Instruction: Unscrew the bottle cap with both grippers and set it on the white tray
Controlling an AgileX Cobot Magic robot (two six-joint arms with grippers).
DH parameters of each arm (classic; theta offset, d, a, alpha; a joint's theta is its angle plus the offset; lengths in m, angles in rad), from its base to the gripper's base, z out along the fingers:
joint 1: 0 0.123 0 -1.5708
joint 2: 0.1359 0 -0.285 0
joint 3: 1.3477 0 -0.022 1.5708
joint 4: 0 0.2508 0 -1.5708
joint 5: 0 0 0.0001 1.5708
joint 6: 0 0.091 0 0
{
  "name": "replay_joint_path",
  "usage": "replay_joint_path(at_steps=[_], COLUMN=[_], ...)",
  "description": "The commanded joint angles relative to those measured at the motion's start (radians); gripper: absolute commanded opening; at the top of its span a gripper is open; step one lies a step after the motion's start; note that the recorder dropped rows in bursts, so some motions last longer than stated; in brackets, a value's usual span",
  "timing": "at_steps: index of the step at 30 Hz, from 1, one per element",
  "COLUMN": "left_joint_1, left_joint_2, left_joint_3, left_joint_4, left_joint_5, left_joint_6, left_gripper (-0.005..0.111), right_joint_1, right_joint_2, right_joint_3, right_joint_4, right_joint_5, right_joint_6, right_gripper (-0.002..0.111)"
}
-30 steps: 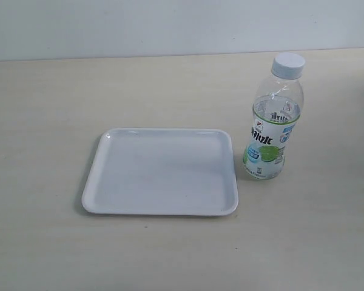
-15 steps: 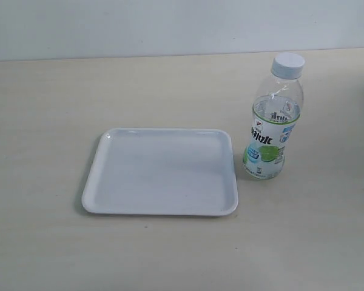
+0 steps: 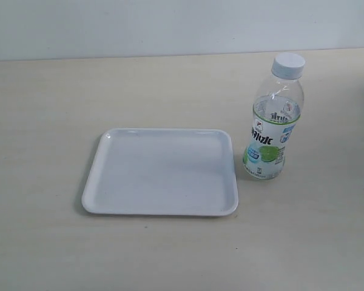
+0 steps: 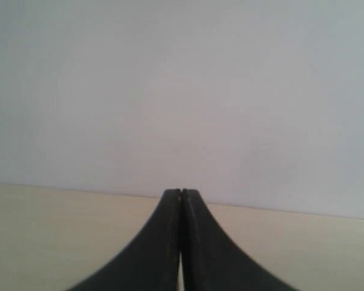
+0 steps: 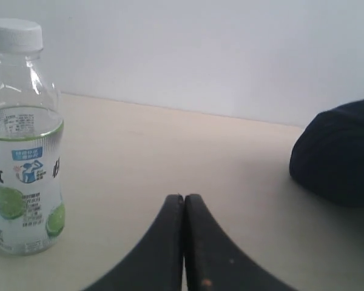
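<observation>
Closest to each wrist camera, the claws are sitting idle. The left claw (image 4: 181, 193) is showing two black fingers pressed flat together on nothing, facing only bare table (image 4: 42, 242) and wall. The right claw (image 5: 183, 197) is likewise pinched closed and empty, pointing past the bottle (image 5: 25, 151), which is standing off to one side of it. Neither claw is appearing in the exterior view.

On the near part of the table, the white tray (image 3: 161, 173) is lying flat with nothing on it. Just beside its right rim, toward the far corner, the bottle is standing upright, with the bottle cap (image 3: 289, 64) sitting on its neck.

The bottle is looking roughly three-quarters full of clear liquid, but it is probably light and easy to tip. Its thin clear wall is likely to give under a hard squeeze, and the glossy label may be slippery. One claw should be taking it around the labelled body, firmly but without crushing. The other should be closing on the cap's side, where the ribbing should be offering bite. Both need to open first.

Farther off by the right claw, a dark rounded thing (image 5: 340, 151) is resting on the table; I cannot tell what it is.
</observation>
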Motion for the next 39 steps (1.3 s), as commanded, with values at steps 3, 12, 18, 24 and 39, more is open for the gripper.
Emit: replay_joint_path(at_steps=[3, 12, 18, 24, 39], left_joint_1=[0.002, 0.002, 0.002, 0.002, 0.002], left_joint_2=[-0.006, -0.006, -0.006, -0.006, -0.006], left_joint_3=[-0.001, -0.001, -0.001, -0.001, -0.001], left_joint_4=[-0.002, -0.002, -0.002, -0.004, -0.004], left_joint_5=[0.082, 0.103, 0.106, 0.106, 0.106], left_joint_6=[-0.006, -0.004, -0.004, -0.008, -0.009], left_gripper=[0.0, 0.0, 0.0, 0.0, 0.0], right_joint_1=[-0.005, -0.005, -0.005, -0.005, -0.003], right_joint_2=[-0.007, -0.007, -0.007, 0.135, 1.012], right_joint_3=[0.005, 0.005, 0.005, 0.005, 0.005], right_joint_4=[-0.022, 0.177, 0.285, 0.294, -0.003], right_joint_5=[-0.15, -0.204, -0.385, -0.659, -0.994], right_joint_6=[-0.001, 0.002, 0.056, 0.084, 0.113], right_gripper=[0.0, 0.0, 0.0, 0.0, 0.0])
